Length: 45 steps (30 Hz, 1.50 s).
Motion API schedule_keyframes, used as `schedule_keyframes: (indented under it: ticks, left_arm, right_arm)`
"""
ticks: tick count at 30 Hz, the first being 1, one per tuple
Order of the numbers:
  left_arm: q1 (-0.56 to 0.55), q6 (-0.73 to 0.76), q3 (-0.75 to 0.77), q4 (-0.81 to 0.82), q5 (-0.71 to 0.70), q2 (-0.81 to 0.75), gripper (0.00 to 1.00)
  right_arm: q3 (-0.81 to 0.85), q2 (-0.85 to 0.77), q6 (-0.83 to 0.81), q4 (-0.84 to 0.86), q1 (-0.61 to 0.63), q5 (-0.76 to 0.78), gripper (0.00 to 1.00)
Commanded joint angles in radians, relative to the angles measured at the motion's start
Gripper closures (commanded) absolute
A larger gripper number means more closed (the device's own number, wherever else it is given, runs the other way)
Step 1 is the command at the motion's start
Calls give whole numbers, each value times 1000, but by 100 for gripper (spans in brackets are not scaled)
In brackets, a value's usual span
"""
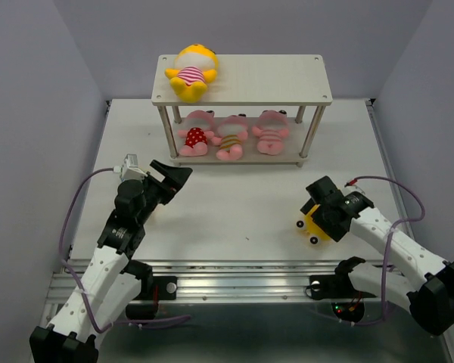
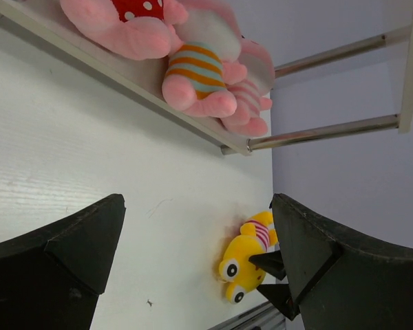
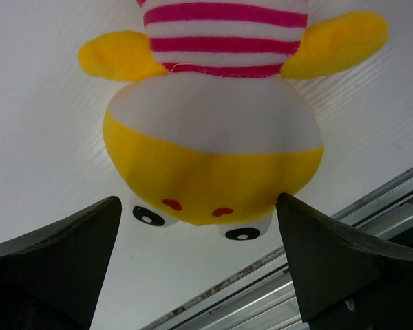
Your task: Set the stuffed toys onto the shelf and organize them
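Nearest the arms, by the table's (image 1: 242,204) near right edge, a yellow toy (image 3: 213,158) in a pink-striped shirt lies face up. The right gripper (image 3: 198,220) hangs over it with jaws spread wide, flanking its head in the wrist view and holding nothing. The plush looks light, soft and squashy, unlikely to slip or break. The round head or the belly seems the surest place to pinch, rather than a floppy arm. Further in, the left gripper (image 1: 175,174) is parted and empty above the table. Beyond stands the shelf (image 1: 272,79), with three pink toys (image 1: 231,138) on its lower board and a second yellow toy (image 1: 193,72) on top at the left.
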Motion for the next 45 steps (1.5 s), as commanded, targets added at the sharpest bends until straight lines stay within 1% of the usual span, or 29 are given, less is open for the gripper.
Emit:
schedule_keyframes:
  ticks: [1,3,5,6,7,10,11,13,14,15,18,19,21,22,23,24,26,27,29,30,31,32,33,34,36,38,39,44,45]
  left_arm:
    - [-2,36,-16,79,56,34,1]
    - [-2,36,-16,75,53,39,1]
    - [-2,35,-17,67,49,33,1]
    - [-2,35,-17,66,46,28,1]
    - [-2,36,-17,56,38,25,1]
    - [-2,43,-14,47,16,14,1]
    - [-2,46,-19,53,13,14,1]
    - [0,53,-27,73,12,22,1]
    - [-2,53,-28,76,10,28,1]
    - [-2,62,-30,79,13,46,1]
    - [-2,90,-30,102,85,101,1]
    - [0,99,-31,124,108,117,1]
    - [0,102,-30,128,134,172,1]
    - [1,121,-25,130,180,192,1]
    - [0,136,-19,127,209,212,1]
    - [1,150,-1,119,266,250,1]
    - [3,202,16,96,318,281,1]
    - [6,228,24,87,372,301,1]
    - [6,251,29,76,423,312,1]
    - [6,262,29,69,444,312,1]
    - [6,273,27,55,478,309,1]
    - [6,285,18,49,486,298,1]
    - [6,288,15,41,486,292,1]
    - [6,291,9,36,484,287,1]
    - [7,288,-4,23,480,277,1]
    - [6,285,-11,29,490,276,1]
    - [6,283,-16,33,498,278,1]
    - [6,270,-17,72,555,284,1]
    - [6,273,-13,70,562,286,1]
  right_arm:
    - [-16,23,24,74,-61,25,0]
    - [-33,41,-28,137,-108,10,1]
    - [-50,47,-62,164,-121,17,27]
    - [-49,46,-64,168,-121,25,54]
    - [-42,40,-76,171,-121,28,76]
    - [2,23,-162,167,-121,-2,87]
    - [29,8,-194,165,-121,-41,94]
    - [53,-3,-280,196,-121,-111,99]
    - [69,-2,-329,208,-121,-154,99]
    - [86,9,-469,226,-121,-277,99]
    - [134,49,-625,277,-102,-456,99]
    - [146,64,-648,305,-76,-457,99]
    - [180,113,-723,329,84,-419,99]
    - [204,173,-749,340,162,-361,99]
    - [276,208,-786,329,238,-308,99]
    - [312,240,-882,322,378,-220,98]
    - [394,328,-967,302,453,-153,98]
    - [413,366,-1055,311,476,-136,98]
    - [427,389,-1134,344,476,-128,98]
    - [429,397,-1212,360,476,-157,97]
    - [419,399,-1266,415,476,-174,91]
    - [410,397,-1312,444,476,-196,90]
    - [386,393,-1385,475,476,-222,91]
    - [380,386,-1416,530,476,-228,91]
    - [369,366,-1491,567,476,-252,94]
    - [360,350,-1545,595,476,-324,97]
    - [358,339,-1590,596,476,-358,98]
    - [352,323,-1682,576,476,-392,99]
    - [349,319,-1737,575,476,-415,99]
